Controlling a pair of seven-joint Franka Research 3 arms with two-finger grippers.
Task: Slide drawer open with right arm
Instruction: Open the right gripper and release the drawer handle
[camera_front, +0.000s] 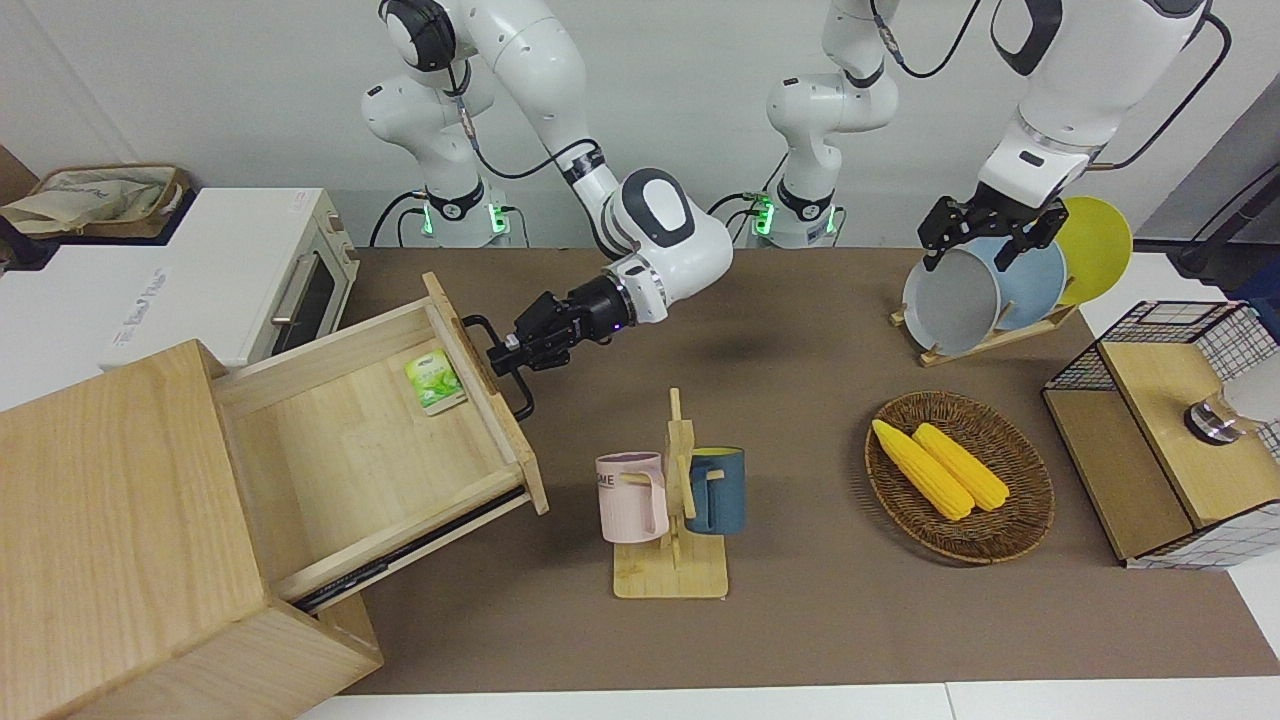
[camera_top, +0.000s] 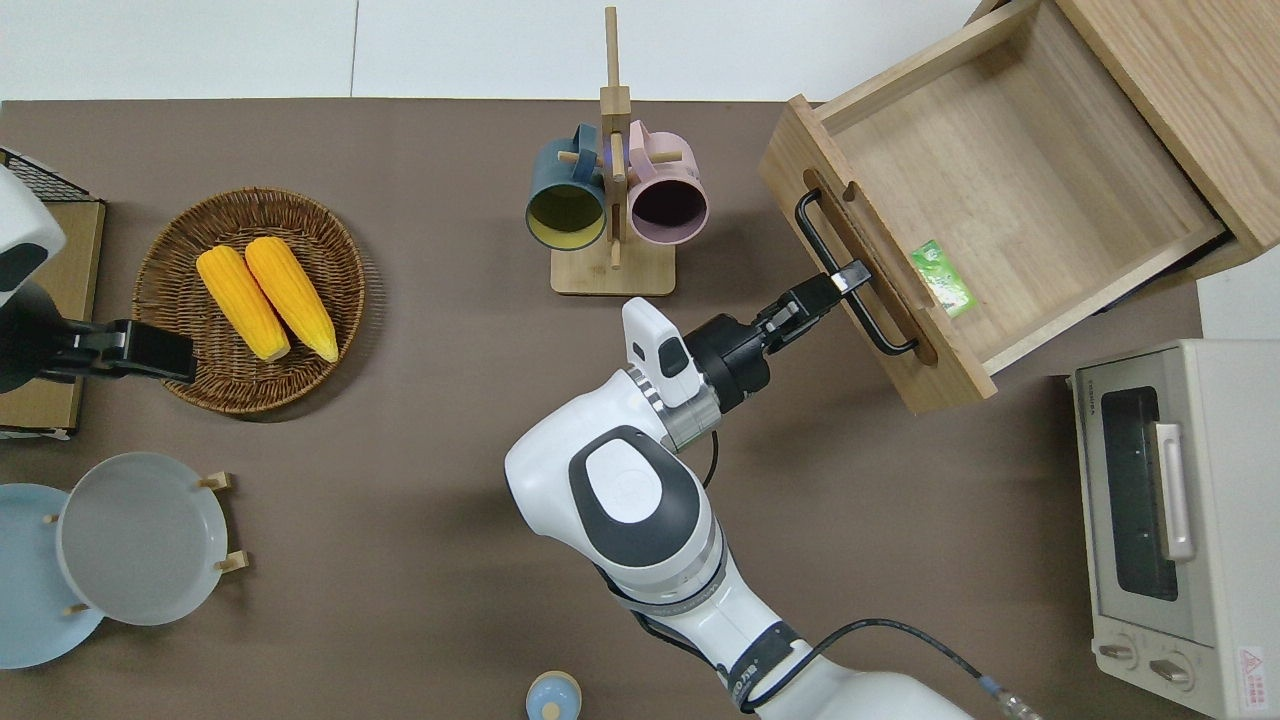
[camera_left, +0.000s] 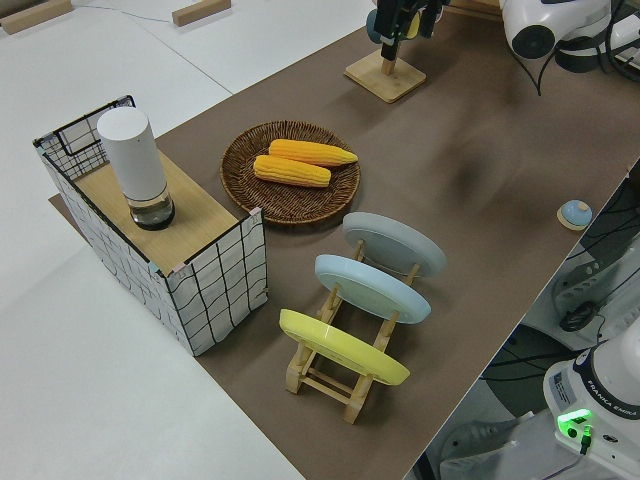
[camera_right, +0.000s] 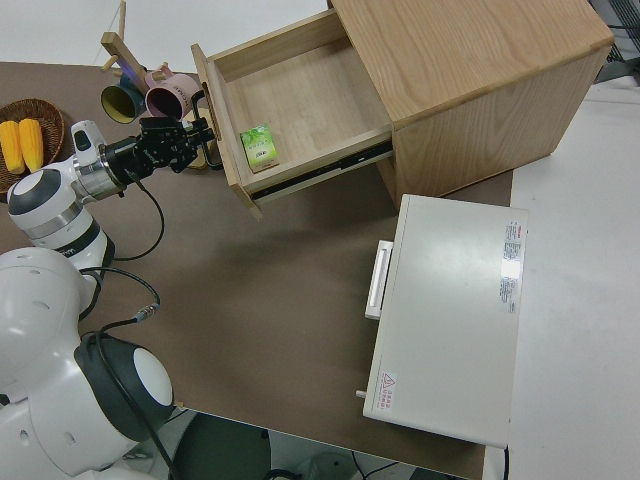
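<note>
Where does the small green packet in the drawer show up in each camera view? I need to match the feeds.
Front view: green packet on the drawer floor, just inside the front panel.
Overhead view: packet against the drawer's front panel, near the right gripper.
Left side view: not in it.
Right side view: packet in the open drawer.
Shared landmark: the black bar handle.
</note>
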